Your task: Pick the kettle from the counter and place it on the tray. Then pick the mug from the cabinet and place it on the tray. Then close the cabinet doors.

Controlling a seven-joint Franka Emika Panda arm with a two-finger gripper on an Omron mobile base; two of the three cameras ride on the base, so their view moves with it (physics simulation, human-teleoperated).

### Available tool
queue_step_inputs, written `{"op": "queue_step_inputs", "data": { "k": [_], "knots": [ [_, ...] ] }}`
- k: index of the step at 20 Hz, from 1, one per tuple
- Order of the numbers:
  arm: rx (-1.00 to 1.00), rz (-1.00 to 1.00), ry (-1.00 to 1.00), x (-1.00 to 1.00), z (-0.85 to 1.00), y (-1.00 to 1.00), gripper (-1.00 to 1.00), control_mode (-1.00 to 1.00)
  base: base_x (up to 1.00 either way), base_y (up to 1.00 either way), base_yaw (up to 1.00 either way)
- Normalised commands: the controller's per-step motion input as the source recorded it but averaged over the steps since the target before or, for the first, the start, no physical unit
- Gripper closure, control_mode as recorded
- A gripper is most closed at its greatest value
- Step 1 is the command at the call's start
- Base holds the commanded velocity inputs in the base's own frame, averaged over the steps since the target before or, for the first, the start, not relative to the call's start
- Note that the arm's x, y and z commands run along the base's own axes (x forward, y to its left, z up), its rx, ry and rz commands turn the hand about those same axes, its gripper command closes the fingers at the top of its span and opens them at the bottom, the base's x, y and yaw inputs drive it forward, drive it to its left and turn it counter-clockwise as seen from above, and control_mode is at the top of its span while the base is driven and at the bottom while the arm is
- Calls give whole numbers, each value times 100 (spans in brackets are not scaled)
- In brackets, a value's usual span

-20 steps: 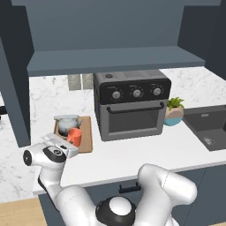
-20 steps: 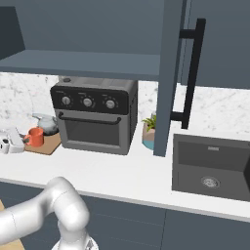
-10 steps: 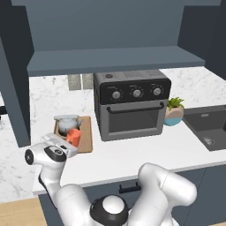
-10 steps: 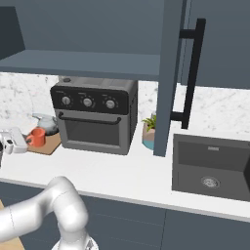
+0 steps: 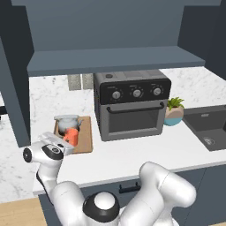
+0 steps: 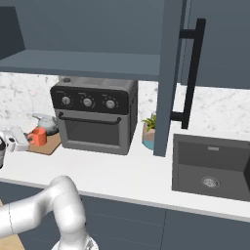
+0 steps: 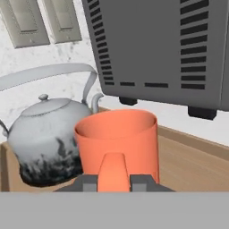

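Arm folded low over the near edge of the counter (image 5: pixel 132 152), elbow bent back toward the base and the hand reaching out to the left, level with the worktop. The gripper (image 7: pixel 114 181) points across the tray (image 5: pixel 84 139) toward the back wall, its two dark fingertips (image 7: pixel 89 182) drawn in tight on either side of the mug's handle — clamped on the mug (image 7: pixel 118 145).

That mug is plain orange, cylindrical, upright, with its open mouth up and its handle turned straight toward the hand. It sits directly ahead of the fingertips, over the tray's wooden surface; whether its base touches the board is hidden.

Just beyond the mug and to its left in the hand view stands the kettle (image 7: pixel 44 138) — squat, silvery-grey, with a lid knob, a thin arched handle and a dark lower body. It rests on the tray, very close beside the mug.

Further ahead and to the right of the gripper stands a dark toaster oven (image 5: pixel 132 103), next to the tray. Above it the cabinet (image 5: pixel 110 31) stands open, its shelf bare, with both cabinet doors (image 6: pixel 172 73) swung out.
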Motion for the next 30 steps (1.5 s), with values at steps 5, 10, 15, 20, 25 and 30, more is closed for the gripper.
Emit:
{"op": "queue_step_inputs", "data": {
  "k": [5,10,15,20,25,30],
  "knots": [
    [0,0,0,28,-24,22,100,-100,0,0,0],
    [0,0,0,26,-32,21,100,-100,0,0,0],
    [2,0,-4,3,-38,3,100,-100,0,0,0],
    [7,0,-9,-9,-39,0,100,-100,0,0,0],
    [8,0,-8,-9,-46,0,-100,-100,0,0,0],
    [0,0,0,-2,-34,2,-100,-100,0,0,0]
  ]
}}
